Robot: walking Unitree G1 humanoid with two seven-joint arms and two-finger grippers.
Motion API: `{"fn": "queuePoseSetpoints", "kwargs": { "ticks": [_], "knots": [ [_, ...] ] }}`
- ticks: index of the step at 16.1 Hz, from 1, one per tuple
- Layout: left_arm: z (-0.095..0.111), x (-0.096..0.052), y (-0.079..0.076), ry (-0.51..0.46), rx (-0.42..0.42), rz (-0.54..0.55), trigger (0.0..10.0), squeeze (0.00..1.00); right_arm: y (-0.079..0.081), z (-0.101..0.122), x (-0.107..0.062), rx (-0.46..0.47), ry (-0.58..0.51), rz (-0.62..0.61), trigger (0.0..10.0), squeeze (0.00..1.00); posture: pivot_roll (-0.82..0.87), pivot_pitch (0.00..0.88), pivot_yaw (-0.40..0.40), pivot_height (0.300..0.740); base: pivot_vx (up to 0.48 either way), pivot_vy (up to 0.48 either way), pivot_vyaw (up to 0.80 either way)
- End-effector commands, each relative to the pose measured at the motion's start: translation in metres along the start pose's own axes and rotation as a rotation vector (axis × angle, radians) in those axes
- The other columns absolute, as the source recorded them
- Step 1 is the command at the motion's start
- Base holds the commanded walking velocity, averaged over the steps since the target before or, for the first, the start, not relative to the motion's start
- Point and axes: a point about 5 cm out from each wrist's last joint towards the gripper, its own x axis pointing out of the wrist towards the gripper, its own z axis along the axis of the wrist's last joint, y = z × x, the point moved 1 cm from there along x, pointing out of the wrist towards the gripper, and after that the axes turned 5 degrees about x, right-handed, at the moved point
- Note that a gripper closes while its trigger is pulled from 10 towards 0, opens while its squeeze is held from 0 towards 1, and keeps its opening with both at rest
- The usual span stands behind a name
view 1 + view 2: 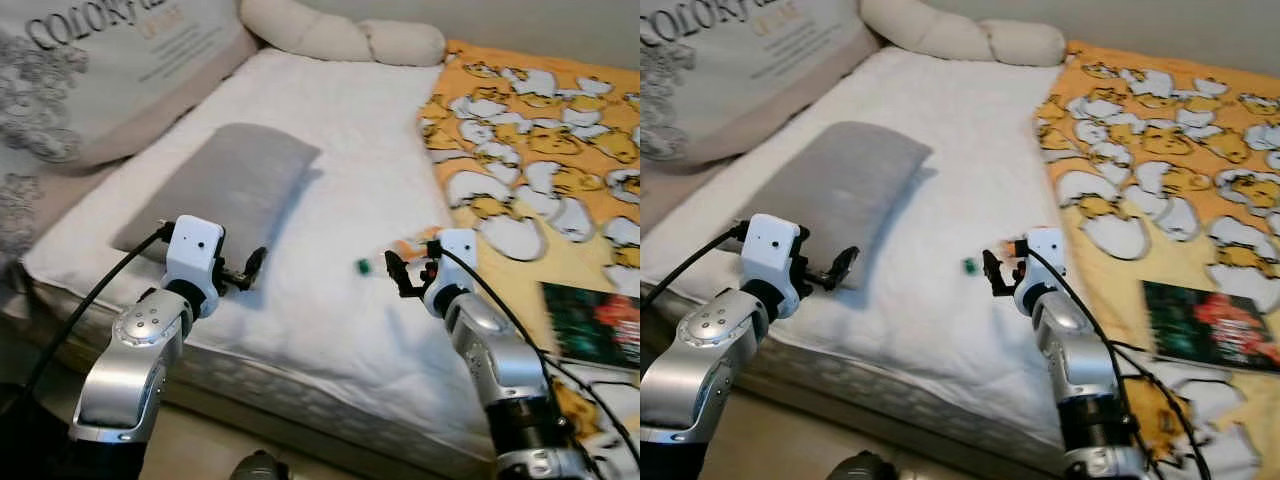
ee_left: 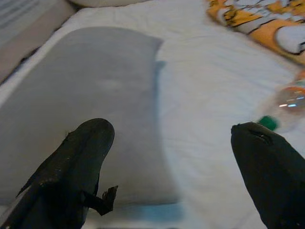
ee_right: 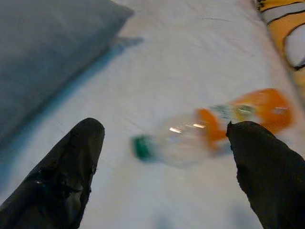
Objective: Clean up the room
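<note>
We are looking down from the robot's head at a bed with a white sheet (image 1: pixel 330 150). A flat grey pillow (image 1: pixel 235 180) lies on the left part of it, a large printed cushion (image 1: pixel 90 70) leans at the far left, and a cream bolster (image 1: pixel 345 38) runs along the far edge. On the right, an orange blanket (image 1: pixel 560 130) patterned with white and yellow shapes covers the bed, with a dark book (image 1: pixel 595 322) resting on it. The thing to tidy here, we judge, is 1 clear plastic bottle (image 3: pixel 209 126) with a green cap and an orange label, lying on its side on the white sheet just beside the blanket's edge, cap pointing toward the pillow. Our right gripper (image 1: pixel 405 272) is well above the sheet and the bottle, and its 2 black fingers (image 3: pixel 66 167) are spread wide, with the bottle lying ahead between them but not touching either. That spread suits a grasp across the bottle's body, which looks light and likely to roll if nudged. Our left gripper (image 1: pixel 245 270) is held over the near corner of the pillow, its fingers also spread apart and holding nothing; it is moving, as the right arm is. In our judgement the bottle is not yet picked up.
</note>
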Motion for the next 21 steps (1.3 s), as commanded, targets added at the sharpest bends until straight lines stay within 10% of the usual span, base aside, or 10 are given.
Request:
{"fn": "queuePoseSetpoints", "kwargs": {
  "ticks": [1, 21],
  "knots": [
    [0.003, 0.002, 0.002, -0.004, 0.009, 0.01, 10.0, 0.0, 0.002, 0.005, -0.002, 0.028, -0.024, -0.014, 10.0, 0.0, 0.03, 0.0, 0.015, 0.74, 0.0, 0.454, 0.0],
    [0.005, -0.001, 0.001, -0.041, -0.015, 0.05, 10.0, 0.0, -0.012, 0.022, -0.013, 0.005, -0.038, -0.015, 10.0, 0.0, 0.03, 0.0, -0.005, 0.74, 0.057, -0.003, -0.14]
  ]
}}
